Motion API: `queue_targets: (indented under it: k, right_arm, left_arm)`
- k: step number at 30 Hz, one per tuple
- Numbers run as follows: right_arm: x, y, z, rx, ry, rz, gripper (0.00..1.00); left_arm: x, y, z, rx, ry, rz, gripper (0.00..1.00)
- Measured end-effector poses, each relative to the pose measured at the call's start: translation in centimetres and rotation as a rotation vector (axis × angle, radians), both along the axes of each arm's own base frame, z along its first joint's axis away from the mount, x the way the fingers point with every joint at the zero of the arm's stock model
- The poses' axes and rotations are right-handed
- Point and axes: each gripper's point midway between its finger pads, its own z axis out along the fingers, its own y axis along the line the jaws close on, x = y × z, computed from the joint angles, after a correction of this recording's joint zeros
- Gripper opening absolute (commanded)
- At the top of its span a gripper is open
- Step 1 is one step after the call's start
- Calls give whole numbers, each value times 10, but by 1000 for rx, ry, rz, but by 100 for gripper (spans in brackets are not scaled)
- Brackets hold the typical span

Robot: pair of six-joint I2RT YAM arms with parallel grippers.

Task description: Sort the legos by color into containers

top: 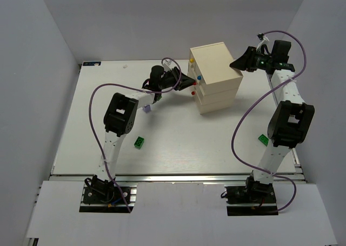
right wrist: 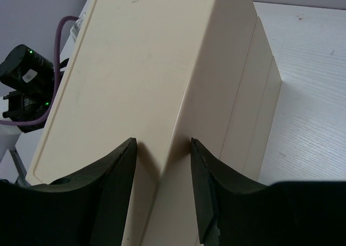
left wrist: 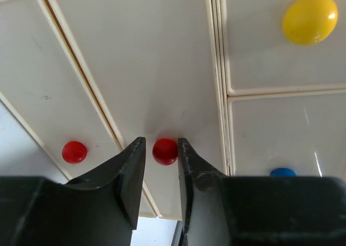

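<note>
I see my L gripper (left wrist: 161, 165) w/ fingers spread around a red knob (left wrist: 165, 151) on the chest (top: 216, 78), R gripper (right wrist: 162, 189) spread over its top corner.

Blue knob (left wrist: 283, 172) half behind left hand (left wrist: 161, 173) (drawer interiors possibly shut away)

We've got the chest (top: 215, 77) sitting toward the back middle of the table (top: 178, 148). The left gripper (top: 186, 84) is right at its front face, fingers either side of a knob (left wrist: 165, 151), and the right gripper (top: 236, 63) straddles its back top corner. Out front, one lego (top: 139, 142) lies beside the left arm, another (top: 263, 140) by the right arm.
</note>
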Motion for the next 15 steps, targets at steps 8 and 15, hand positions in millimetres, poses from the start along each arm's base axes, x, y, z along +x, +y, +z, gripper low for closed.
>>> queue_targets:
  k: [8,15]
  right_arm:
    - [0,0,0,1,-1,0,48]
    - [0,0,1,3,0,0,48]
  left_arm:
    - [-1,0,-3,3,13,-5,47]
    - [-2,0,-3,3,15,-8,46]
